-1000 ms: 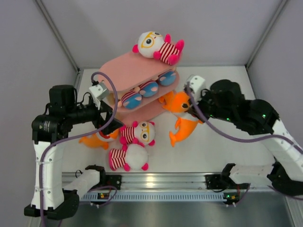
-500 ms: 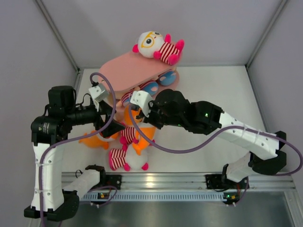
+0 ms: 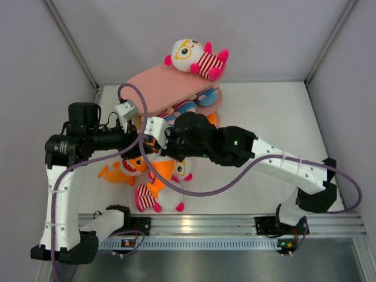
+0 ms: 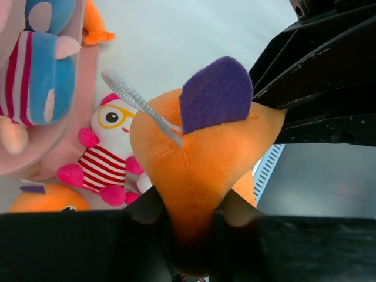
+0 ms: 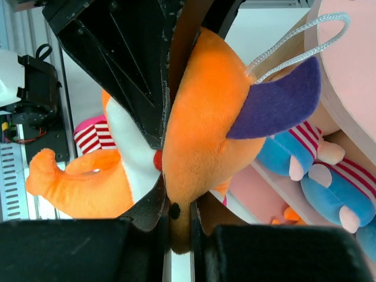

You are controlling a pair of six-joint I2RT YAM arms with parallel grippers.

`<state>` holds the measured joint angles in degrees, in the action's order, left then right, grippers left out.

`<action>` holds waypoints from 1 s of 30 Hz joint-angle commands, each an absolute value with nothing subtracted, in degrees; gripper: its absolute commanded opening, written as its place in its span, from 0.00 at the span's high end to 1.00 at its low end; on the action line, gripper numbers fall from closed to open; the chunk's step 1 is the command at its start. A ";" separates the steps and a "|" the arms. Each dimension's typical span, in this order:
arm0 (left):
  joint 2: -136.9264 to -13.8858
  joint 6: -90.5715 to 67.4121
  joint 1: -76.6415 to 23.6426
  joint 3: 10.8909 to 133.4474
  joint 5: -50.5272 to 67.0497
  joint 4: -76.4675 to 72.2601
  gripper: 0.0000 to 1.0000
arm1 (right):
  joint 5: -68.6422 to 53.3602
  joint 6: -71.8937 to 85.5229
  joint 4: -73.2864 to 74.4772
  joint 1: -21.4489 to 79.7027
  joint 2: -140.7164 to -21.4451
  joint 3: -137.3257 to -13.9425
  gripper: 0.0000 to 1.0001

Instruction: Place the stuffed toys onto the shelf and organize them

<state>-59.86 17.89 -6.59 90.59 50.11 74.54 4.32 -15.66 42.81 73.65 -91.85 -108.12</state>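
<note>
An orange fish toy (image 4: 202, 153) with a purple fin (image 4: 216, 94) hangs above the table in front of the pink shelf (image 3: 167, 87). My left gripper (image 4: 189, 226) is shut on its upper end. My right gripper (image 5: 179, 226) is shut on the same fish (image 5: 200, 117) from the opposite side, the left fingers (image 5: 126, 56) pressing beside it. In the top view both grippers, left (image 3: 143, 148) and right (image 3: 157, 150), meet over the fish (image 3: 158, 173). A white glasses toy (image 3: 191, 56) lies on the top tier. Blue-shorts toys (image 3: 189, 107) fill the middle tier.
On the table lie another orange fish (image 3: 120, 170) and two white striped toys (image 3: 164, 198), (image 4: 111, 141) under the grippers. A further orange toy (image 4: 94, 23) sits by the shelf's base. The right arm (image 3: 235, 147) stretches across the table's middle.
My right arm swung from the right side across to the left, carrying the orange fish. My left gripper shifted slightly toward the shelf and closed on that fish.
</note>
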 commanded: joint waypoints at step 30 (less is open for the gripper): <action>-60.29 6.07 -4.92 98.96 39.03 67.24 1.00 | 23.99 8.43 20.83 75.59 -64.51 -78.84 0.00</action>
